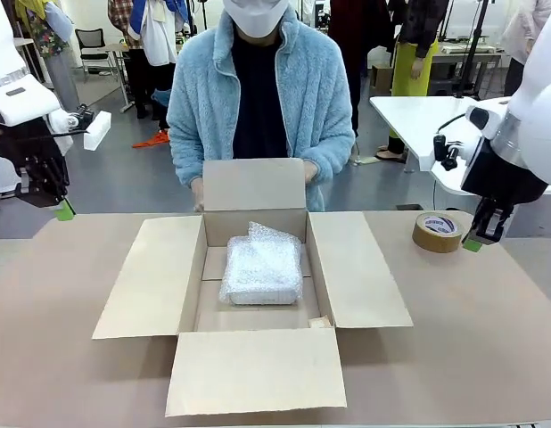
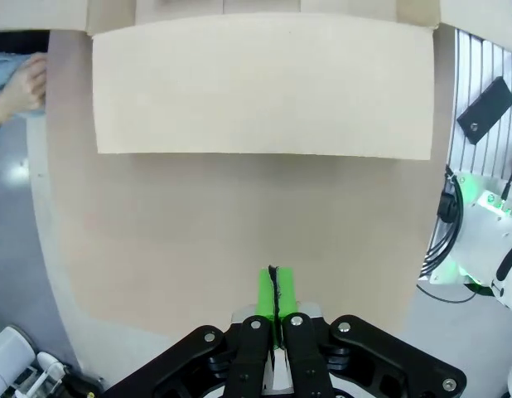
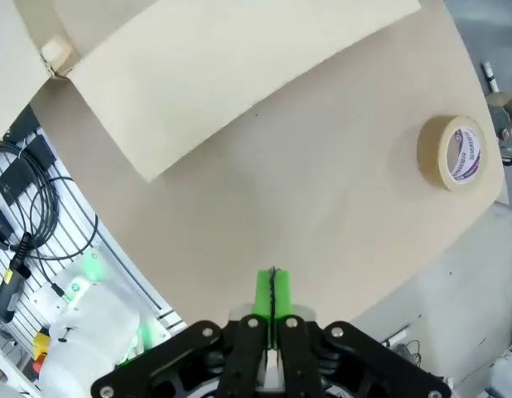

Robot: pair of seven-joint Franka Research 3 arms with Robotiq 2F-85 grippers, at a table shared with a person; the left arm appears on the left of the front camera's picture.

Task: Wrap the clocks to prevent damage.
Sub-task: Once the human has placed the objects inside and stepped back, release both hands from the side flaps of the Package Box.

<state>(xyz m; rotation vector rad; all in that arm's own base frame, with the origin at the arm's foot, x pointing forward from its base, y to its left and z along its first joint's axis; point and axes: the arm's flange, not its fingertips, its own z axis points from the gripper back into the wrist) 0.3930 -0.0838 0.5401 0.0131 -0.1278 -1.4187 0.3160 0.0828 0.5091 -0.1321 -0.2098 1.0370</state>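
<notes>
A bubble-wrapped bundle (image 1: 262, 265) lies in an open cardboard box (image 1: 256, 367); left hand (image 1: 63, 210) and right hand (image 1: 472, 242) hover pinched shut, empty. If untaped, the wrap could loosen.

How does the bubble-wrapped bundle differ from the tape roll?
The bubble-wrapped bundle lies inside the open cardboard box; the tape roll lies flat on the table outside it. The bundle is a whitish, blocky package; the tape roll is a brown ring. Both are unheld.
</notes>
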